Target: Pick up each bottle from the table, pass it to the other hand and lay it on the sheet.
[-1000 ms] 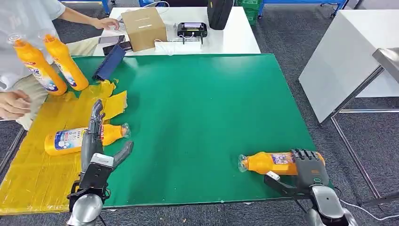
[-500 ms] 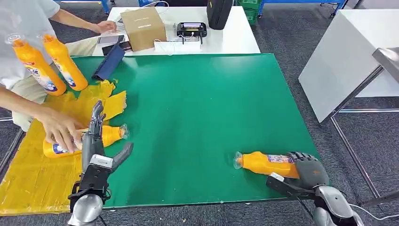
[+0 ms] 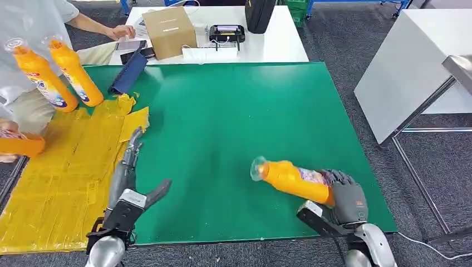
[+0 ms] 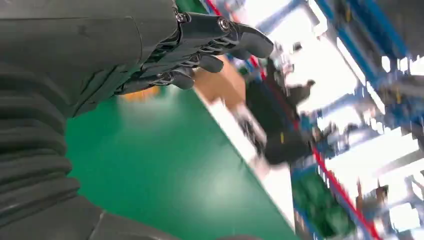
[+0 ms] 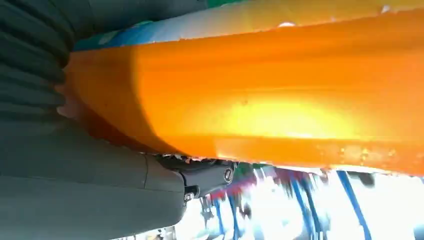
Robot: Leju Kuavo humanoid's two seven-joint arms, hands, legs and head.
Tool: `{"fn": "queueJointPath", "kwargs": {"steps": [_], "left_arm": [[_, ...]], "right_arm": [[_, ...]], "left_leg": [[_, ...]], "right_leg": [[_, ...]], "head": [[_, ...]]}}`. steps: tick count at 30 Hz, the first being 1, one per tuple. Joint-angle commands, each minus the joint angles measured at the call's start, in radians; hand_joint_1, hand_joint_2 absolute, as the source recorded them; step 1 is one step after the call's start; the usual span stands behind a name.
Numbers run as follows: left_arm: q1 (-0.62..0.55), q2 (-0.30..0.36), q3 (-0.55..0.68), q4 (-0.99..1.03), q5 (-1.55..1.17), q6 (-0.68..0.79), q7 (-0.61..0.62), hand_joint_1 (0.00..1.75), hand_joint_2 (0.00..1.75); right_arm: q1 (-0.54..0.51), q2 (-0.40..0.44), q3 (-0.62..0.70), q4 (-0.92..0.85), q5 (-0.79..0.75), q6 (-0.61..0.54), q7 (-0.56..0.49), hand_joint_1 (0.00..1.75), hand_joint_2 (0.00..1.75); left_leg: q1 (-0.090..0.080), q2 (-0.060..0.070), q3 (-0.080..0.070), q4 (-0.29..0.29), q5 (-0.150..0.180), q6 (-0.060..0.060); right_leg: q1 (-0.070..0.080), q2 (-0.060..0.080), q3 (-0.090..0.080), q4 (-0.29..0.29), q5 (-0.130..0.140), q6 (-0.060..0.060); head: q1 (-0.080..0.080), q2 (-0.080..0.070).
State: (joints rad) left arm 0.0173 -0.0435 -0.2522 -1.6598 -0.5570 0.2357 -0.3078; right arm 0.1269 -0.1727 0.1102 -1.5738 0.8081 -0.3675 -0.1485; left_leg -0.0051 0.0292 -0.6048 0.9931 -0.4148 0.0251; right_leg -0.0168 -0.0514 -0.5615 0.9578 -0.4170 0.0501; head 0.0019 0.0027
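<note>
While the right hand (image 3: 345, 196) grips the orange plastic bottle with the clear cap and printed label (image 3: 292, 179) by its base end, the bottle is lifted off the green table mat (image 3: 234, 117), tilted, with its cap end pointing toward the middle of the table and toward the robot's left. The step in hand looks like the pass to the other hand, so the grip should stay firm at the base, leaving the neck and the middle of the body free for the receiver. The left hand (image 3: 129, 181) is empty, fingers stretched out flat and apart over the mat, close to the edge of the crinkled yellow sheet (image 3: 61, 167) on the table's left side; it is well apart from the bottle, so both arms probably need to meet nearer the centre. A good handover would bring the bottle level, let the left hand close fully around the bare part of the body, and only then loosen the right one. Two more orange bottles (image 3: 55, 75) stand upright at the sheet's far corner, and a person's hand at the left edge holds another orange bottle (image 3: 19, 144), so the laying spot is best chosen in the open middle of the sheet.
</note>
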Motion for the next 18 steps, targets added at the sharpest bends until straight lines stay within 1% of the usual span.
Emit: {"fn": "queueJointPath", "kwargs": {"steps": [1,4,8,9,10,12,13,14,16,18], "left_arm": [[-0.025,0.044,-0.170,0.058,0.020,-0.082,0.014,0.00,1.75],[-0.038,0.047,-0.195,0.078,0.038,-0.100,0.021,0.00,1.75],[-0.043,0.048,-0.202,0.087,0.045,-0.105,0.024,0.00,1.75],[-0.068,0.050,-0.227,0.116,0.087,-0.130,0.023,0.00,1.75],[-0.074,0.050,-0.232,0.120,0.092,-0.134,0.022,0.00,1.75],[-0.084,0.048,-0.240,0.122,0.100,-0.137,0.020,0.00,1.75],[-0.096,0.049,-0.248,0.124,0.121,-0.151,0.019,0.00,1.75],[-0.105,0.049,-0.254,0.126,0.128,-0.153,0.018,0.00,1.75],[-0.128,0.045,-0.266,0.131,0.156,-0.158,0.016,0.00,1.75],[-0.148,0.044,-0.278,0.134,0.172,-0.159,0.014,0.00,1.75]], "right_arm": [[-0.051,0.221,-0.011,-0.207,-0.269,-0.075,-0.096,1.75,1.75],[-0.084,0.236,0.015,-0.147,-0.321,-0.056,-0.109,1.75,1.75],[-0.093,0.242,0.026,-0.127,-0.343,-0.049,-0.119,1.75,1.75],[-0.115,0.289,0.067,-0.079,-0.560,0.042,-0.179,1.75,1.75],[-0.117,0.294,0.076,-0.067,-0.561,0.040,-0.188,1.75,1.75],[-0.123,0.312,0.104,-0.023,-0.555,0.035,-0.195,1.75,1.75],[-0.139,0.309,0.140,0.028,-0.571,0.079,-0.174,1.75,1.75],[-0.152,0.316,0.161,0.076,-0.571,0.086,-0.173,1.75,1.75],[-0.197,0.322,0.233,0.207,-0.572,0.138,-0.160,1.75,1.75],[-0.234,0.339,0.286,0.317,-0.570,0.163,-0.156,1.75,1.75]], "left_leg": [[0.000,0.000,0.001,0.000,-0.002,-0.002],[0.001,0.000,0.001,0.000,-0.001,-0.002],[0.001,0.000,0.001,0.001,-0.002,-0.002],[0.000,0.000,-0.001,-0.001,0.000,-0.001],[0.001,-0.001,0.000,0.000,-0.001,-0.002],[0.000,-0.001,0.000,-0.001,0.000,-0.002],[0.001,-0.001,0.001,-0.001,-0.001,-0.002],[0.000,0.000,0.000,-0.001,0.000,-0.001],[0.002,0.000,0.003,-0.002,-0.001,-0.003],[0.002,0.002,0.001,-0.002,-0.001,-0.002]], "right_leg": [[0.000,0.005,0.001,0.001,-0.001,-0.002],[0.000,0.005,0.001,0.000,-0.001,-0.002],[0.000,0.006,0.002,0.000,-0.001,-0.003],[0.000,0.004,0.000,-0.001,0.000,-0.002],[0.000,0.006,0.001,0.000,-0.001,-0.003],[0.000,0.004,0.000,-0.001,0.000,-0.002],[0.001,0.005,0.001,-0.001,-0.001,-0.003],[0.000,0.004,0.000,-0.001,0.000,-0.002],[0.001,0.008,0.003,-0.002,-0.001,-0.004],[0.002,0.006,0.001,-0.002,0.001,-0.002]], "head": [[0.000,0.000],[0.000,0.000],[0.000,0.000],[0.000,0.000],[0.001,0.000],[0.000,0.000],[0.001,0.000],[0.000,0.000],[0.000,0.000],[0.000,0.000]]}}
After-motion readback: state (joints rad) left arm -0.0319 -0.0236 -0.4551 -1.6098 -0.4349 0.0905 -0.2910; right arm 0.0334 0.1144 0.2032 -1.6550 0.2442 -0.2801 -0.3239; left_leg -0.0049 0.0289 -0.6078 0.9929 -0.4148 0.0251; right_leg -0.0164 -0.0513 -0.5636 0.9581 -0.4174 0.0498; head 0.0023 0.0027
